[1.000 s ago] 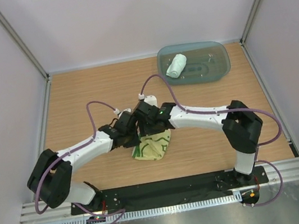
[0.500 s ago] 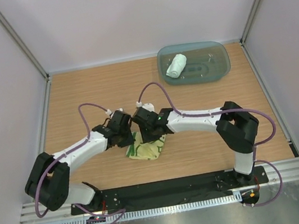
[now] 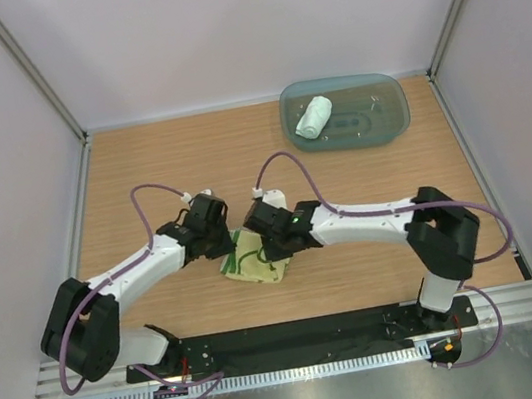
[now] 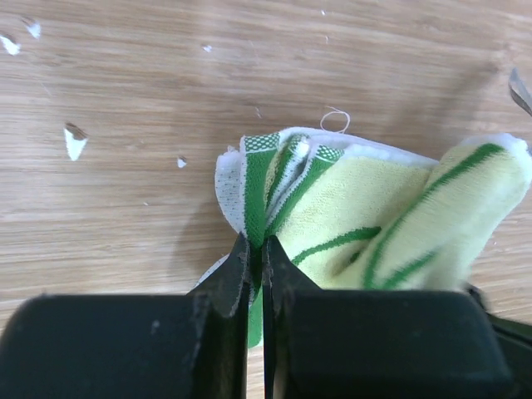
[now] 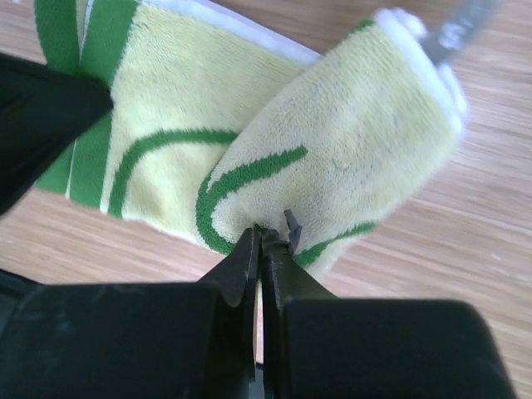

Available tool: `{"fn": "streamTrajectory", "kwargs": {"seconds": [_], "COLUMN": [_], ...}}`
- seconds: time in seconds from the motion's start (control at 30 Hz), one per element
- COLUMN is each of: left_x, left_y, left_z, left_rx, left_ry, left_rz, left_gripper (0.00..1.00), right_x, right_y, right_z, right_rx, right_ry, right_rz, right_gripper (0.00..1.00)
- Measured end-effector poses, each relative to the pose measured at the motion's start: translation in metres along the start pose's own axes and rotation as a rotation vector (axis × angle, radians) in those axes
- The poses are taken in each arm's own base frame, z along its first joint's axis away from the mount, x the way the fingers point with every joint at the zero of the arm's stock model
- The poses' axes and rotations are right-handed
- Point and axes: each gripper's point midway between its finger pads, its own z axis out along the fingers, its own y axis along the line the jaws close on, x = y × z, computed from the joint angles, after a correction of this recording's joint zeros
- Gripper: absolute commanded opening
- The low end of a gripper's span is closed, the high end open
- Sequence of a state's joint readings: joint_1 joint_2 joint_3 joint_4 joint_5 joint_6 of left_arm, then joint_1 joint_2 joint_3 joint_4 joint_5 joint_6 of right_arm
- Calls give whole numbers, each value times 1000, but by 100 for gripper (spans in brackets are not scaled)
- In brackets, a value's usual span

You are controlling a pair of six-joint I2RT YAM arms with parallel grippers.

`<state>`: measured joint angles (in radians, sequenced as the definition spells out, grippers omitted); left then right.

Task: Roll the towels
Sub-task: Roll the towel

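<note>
Where the mint-white towel (image 3: 313, 117) lies: rolled up, inside the teal tray (image 3: 388, 125) at the upper right of the top view; that half looks done.
Yellow towel (image 3: 252, 262): lower centre, on the table (image 3: 141, 179), bunched and partly folded over, not yet a roll.
Left hand (image 4: 256, 253): clamped tight on the green-edged corner.
Right hand (image 5: 259, 243): closed, pinching the folded-over flap.
Left to do: rolling the yellow towel, by my reading.
</note>
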<state>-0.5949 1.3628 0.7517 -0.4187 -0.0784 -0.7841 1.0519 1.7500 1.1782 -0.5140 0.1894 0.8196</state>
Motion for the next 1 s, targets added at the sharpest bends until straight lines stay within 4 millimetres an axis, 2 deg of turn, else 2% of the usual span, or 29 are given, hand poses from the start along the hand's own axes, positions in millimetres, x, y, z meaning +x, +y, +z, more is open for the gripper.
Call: {"fn": "streamTrajectory", "kwargs": {"seconds": [0.1,0.17,0.23,0.27,0.3,0.4,0.47,0.63,0.73,0.77,0.83,1.0], "left_x": [-6,-9,-10,-10,-12,-19,-25,-36,-37,-37,-37,-42], "left_y": [4,7,9,9,8,5,2,-3,-2,-1,0,-4], "left_z": [-2,-2,-2,-1,-1,0,-1,-7,-10,-12,-17,-29], "left_rx": [-4,-9,-18,-21,-23,-27,-28,-31,-37,-39,-40,-26], "left_ry": [-14,-20,-18,-15,-16,-22,-29,-50,-49,-49,-51,-71], "left_rz": [-14,-19,-19,-15,-7,12,29,46,48,48,47,46], "left_gripper": [0,0,1,4,22,51,53,55,55,55,54,53], "right_x": [-3,1,11,17,24,44,49,40,31,27,21,19], "right_y": [-16,-31,-47,-55,-65,-92,-105,-108,-99,-93,-82,-62], "right_z": [-30,-50,-64,-68,-72,-78,-84,-99,-99,-96,-87,-55], "right_rx": [-3,-16,-17,-16,-4,43,73,72,46,32,2,-77], "right_ry": [-57,-87,-97,-101,-96,-78,-79,-124,-139,-138,-133,-83], "right_rz": [18,43,70,83,94,114,117,125,116,118,118,144], "right_gripper": [1,6,21,31,48,66,68,66,51,41,30,18]}}
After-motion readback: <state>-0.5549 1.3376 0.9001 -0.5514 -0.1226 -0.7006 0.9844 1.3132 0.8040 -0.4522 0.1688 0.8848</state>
